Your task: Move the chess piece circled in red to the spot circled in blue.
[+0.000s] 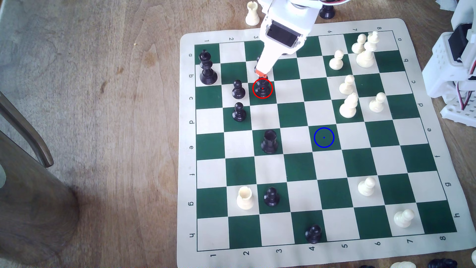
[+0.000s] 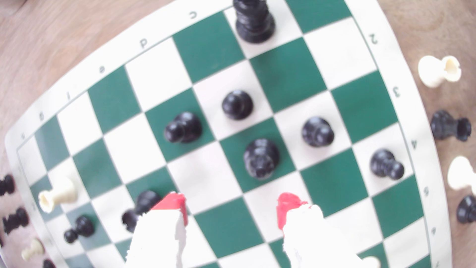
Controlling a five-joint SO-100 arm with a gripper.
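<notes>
I see my gripper (image 2: pixel 231 206) with fingers apart, just above the black bishop (image 1: pixel 262 88); the blue-ringed square (image 1: pixel 324 137) lies well apart.

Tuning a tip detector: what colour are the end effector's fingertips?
Red, clearest in the wrist view, on the open end effector.

1. Chessboard (image 1: pixel 360 159): dark green and cream checks, cream border.
2. Bishop (image 1: pixel 262 86): glossy black, ringed in red.
3. Target square (image 1: pixel 324 144): green, thin blue ring.
4. Gripper (image 2: pixel 231 208): white with red tips.
5. Table (image 1: pixel 116 103): brown wood grain.
</notes>
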